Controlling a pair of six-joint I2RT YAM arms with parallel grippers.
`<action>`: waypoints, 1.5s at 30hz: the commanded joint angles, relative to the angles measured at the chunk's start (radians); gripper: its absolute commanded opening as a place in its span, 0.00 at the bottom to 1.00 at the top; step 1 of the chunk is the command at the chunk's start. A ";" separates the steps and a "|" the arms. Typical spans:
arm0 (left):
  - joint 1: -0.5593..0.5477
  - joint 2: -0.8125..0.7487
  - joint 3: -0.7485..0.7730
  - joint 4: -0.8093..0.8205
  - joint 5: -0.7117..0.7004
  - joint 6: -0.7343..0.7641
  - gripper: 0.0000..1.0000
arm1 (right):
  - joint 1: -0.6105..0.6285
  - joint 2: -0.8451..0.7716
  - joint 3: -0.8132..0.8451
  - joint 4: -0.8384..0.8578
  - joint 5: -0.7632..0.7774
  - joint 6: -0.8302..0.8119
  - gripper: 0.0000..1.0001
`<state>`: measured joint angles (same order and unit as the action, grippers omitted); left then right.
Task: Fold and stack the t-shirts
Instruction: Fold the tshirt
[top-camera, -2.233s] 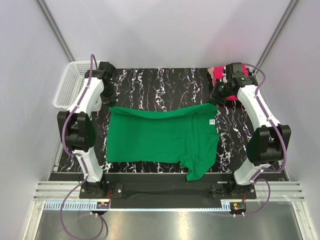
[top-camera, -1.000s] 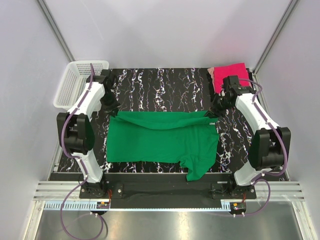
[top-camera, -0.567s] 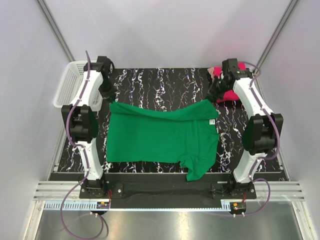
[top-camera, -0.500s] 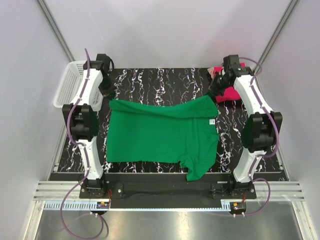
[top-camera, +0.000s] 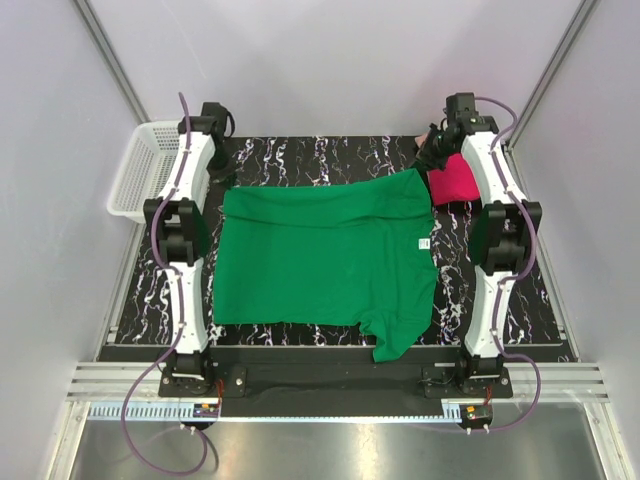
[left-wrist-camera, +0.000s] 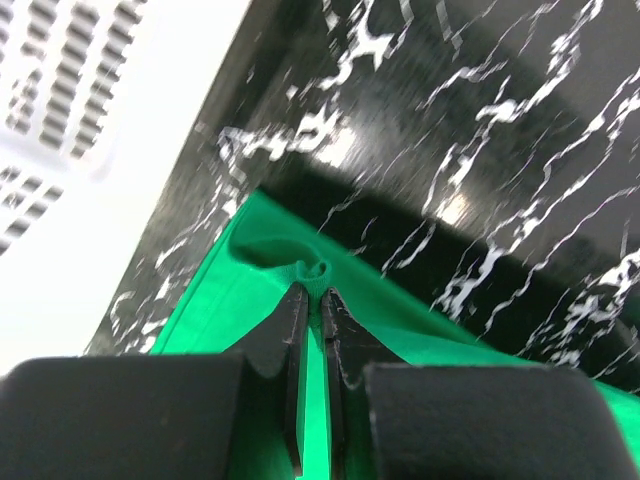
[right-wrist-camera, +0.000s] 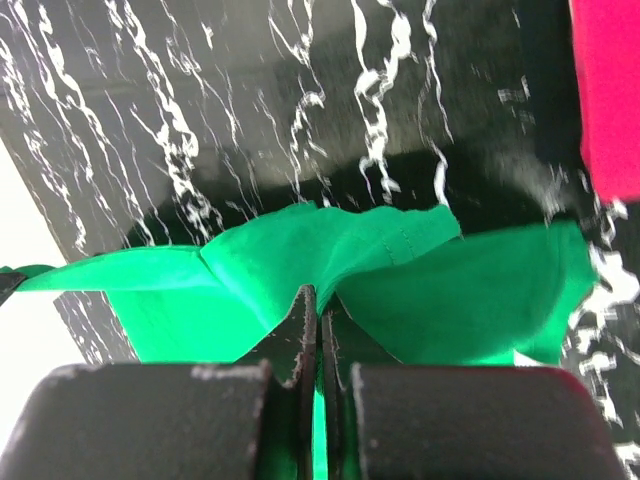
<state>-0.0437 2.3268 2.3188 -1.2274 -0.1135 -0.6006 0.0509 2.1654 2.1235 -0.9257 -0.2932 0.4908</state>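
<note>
Both arms are stretched out to the far side of the table (top-camera: 330, 160), each at one far corner of the green t-shirt (top-camera: 325, 260).

Left end effector (top-camera: 220, 183) first: in its wrist view the fingers are pressed almost together (left-wrist-camera: 310, 292), pinching a small puckered fold of the green t-shirt (left-wrist-camera: 250, 290) right at its corner. That corner is lifted a little, and it throws a dark shadow on the marble table (left-wrist-camera: 500, 150) beyond it. The white mesh basket (top-camera: 140, 170) sits on the table's far-left corner, blurred and bright in the wrist view (left-wrist-camera: 50, 80).

Over on the other side, the right end effector (top-camera: 430, 165) is clamped tight (right-wrist-camera: 312, 292) on the green cloth (right-wrist-camera: 300, 260). The fabric fans out to both sides of the fingertips, raised over its own shadow on the table (right-wrist-camera: 250, 100).

From above, the shirt's far edge runs taut between the two pinch points. The rest lies spread flat across the middle of the table. One sleeve droops over the near edge on the right. A small white label (top-camera: 423, 243) shows near the shirt's right edge.

The pink t-shirt (top-camera: 455, 180) lies in the far-right corner, just beside the right end effector and partly behind that arm. It shows at the upper right edge of the right wrist view (right-wrist-camera: 610, 90), apart from the green cloth.
</note>
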 joint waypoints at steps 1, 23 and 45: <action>-0.007 0.025 0.109 0.035 -0.014 -0.002 0.00 | 0.000 0.046 0.121 0.007 -0.007 -0.012 0.00; -0.004 -0.015 0.107 0.134 0.018 -0.016 0.00 | -0.011 0.177 0.368 -0.042 -0.078 -0.014 0.00; -0.008 -0.262 -0.246 0.077 -0.006 0.123 0.00 | -0.009 -0.226 -0.192 0.034 -0.129 -0.052 0.00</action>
<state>-0.0525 2.1334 2.0830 -1.1355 -0.1146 -0.5201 0.0456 2.0300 1.9751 -0.9306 -0.3870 0.4446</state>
